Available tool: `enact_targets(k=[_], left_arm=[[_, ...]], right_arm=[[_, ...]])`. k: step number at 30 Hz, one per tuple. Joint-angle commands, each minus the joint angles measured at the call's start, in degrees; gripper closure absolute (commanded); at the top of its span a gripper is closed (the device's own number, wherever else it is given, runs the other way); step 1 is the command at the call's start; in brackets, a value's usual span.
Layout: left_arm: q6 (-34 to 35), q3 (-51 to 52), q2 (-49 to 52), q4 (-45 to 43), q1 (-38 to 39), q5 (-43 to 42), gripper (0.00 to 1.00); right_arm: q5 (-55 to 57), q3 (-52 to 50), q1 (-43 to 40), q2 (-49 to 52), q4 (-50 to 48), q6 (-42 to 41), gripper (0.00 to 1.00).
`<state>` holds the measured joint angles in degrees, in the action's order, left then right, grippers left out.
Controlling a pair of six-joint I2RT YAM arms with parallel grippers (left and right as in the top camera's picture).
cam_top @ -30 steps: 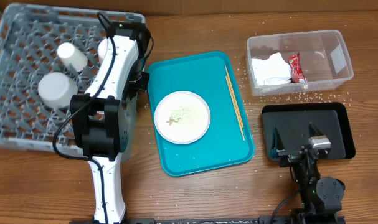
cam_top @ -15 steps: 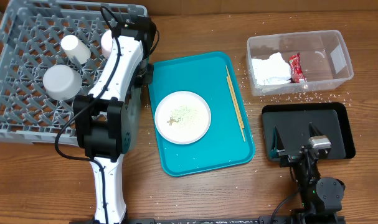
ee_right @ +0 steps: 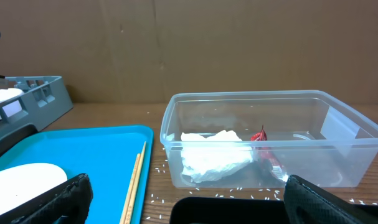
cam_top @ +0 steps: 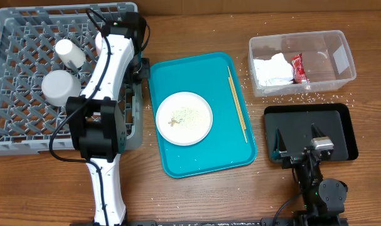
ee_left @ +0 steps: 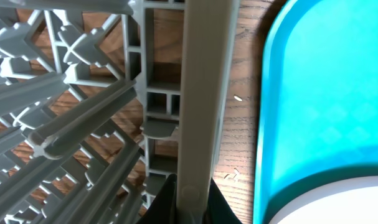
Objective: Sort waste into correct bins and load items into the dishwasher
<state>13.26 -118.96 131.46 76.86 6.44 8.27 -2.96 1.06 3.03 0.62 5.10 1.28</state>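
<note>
The grey dish rack (cam_top: 27, 135) sits at the left with a white cup (cam_top: 71, 53) and a pale bowl (cam_top: 60, 86) in it. A white item (cam_top: 100, 43) is mostly hidden by the arm. My left gripper (cam_top: 140, 70) is shut on the rack's right wall (ee_left: 201, 93), its fingers (ee_left: 189, 196) on either side of it. A small white plate (cam_top: 184, 118) with rice bits lies on the teal tray (cam_top: 203, 160). The clear tub (cam_top: 331, 56) holds the napkin (cam_top: 272, 69) and red wrapper (cam_top: 298, 68). My right gripper (cam_top: 300, 147) is open and empty (ee_right: 189, 205) over the black tray (cam_top: 341, 125).
Chopsticks (cam_top: 235, 103) lie along the teal tray's right side. Loose rice grains (cam_top: 297, 97) are scattered on the wood around the tub. In the right wrist view the tub (ee_right: 338, 134), napkin (ee_right: 217, 162) and chopsticks (ee_right: 136, 183) lie ahead.
The rack has swung from a tilted position to square with the table, held by my left gripper, which moved toward the back. The right arm has not moved.
</note>
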Motion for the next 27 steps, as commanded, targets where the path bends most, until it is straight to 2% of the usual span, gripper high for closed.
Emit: enact_targets(k=[1,16,17,18,19,20,21,22,27], left_arm=[[2.9,1.8,2.8,1.6,-3.9,1.5,0.96],[0.6,1.5,1.5,7.4,-3.8,1.8,0.96],[0.6,1.2,1.4,7.7,-3.8,1.8,0.93],[0.6,0.9,1.2,8.0,-3.8,1.8,0.87],[0.6,0.8,1.0,8.1,-3.8,1.8,0.73],[0.6,0.5,0.9,8.1,-3.8,1.8,0.53],[0.6,0.3,0.7,8.1,-3.8,1.7,0.22],[0.7,0.0,0.6,8.3,-3.8,1.7,0.09],[0.7,-3.7,-0.2,10.2,-3.8,-1.2,0.02]], right_arm=[[0.3,-0.6,-0.3,-0.5,-0.4,0.1,0.00],[0.3,-0.6,-0.3,-0.5,-0.4,0.1,0.00],[0.3,-0.6,-0.3,-0.5,-0.5,0.1,0.00],[0.3,-0.6,-0.3,-0.5,-0.4,0.1,0.00],[0.3,-0.6,-0.3,-0.5,-0.5,0.1,0.00],[0.3,-0.6,-0.3,-0.5,-0.5,0.1,0.00],[0.3,-0.6,-0.3,-0.5,-0.5,0.1,0.00],[0.3,-0.6,-0.3,-0.5,-0.5,0.1,0.00],[0.3,-0.6,-0.3,-0.5,-0.5,0.1,0.00]])
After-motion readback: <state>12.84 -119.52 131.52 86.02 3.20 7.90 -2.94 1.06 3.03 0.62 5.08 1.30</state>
